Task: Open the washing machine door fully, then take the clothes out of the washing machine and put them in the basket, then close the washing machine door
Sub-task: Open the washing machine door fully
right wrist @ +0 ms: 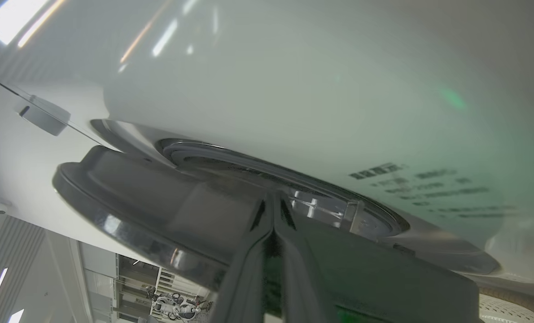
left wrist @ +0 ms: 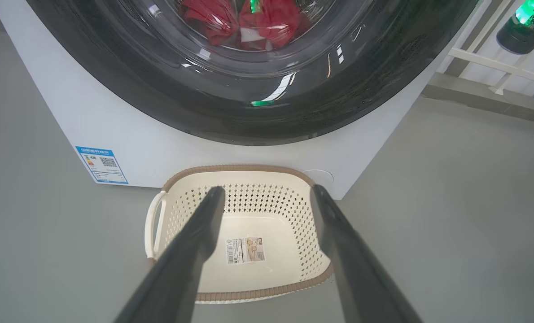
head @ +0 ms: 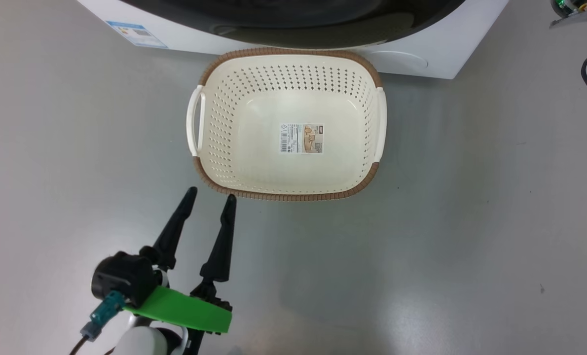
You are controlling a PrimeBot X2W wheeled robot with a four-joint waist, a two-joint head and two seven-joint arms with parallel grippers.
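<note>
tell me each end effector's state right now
left end effector: open, holding nothing
right end effector: shut, tips at the washing machine door

Bright, even light; glare streaks the washing machine door [left wrist: 267, 121], sheen on the floor [head: 471, 246], wrist views bend at edges.

Head camera is looking steeply down at the centre-frame basket [head: 214, 123]; left wrist camera is sharing it, facing the washing machine [left wrist: 159, 152]; right wrist camera is sitting close beside the washing machine door [right wrist: 128, 202].
</note>
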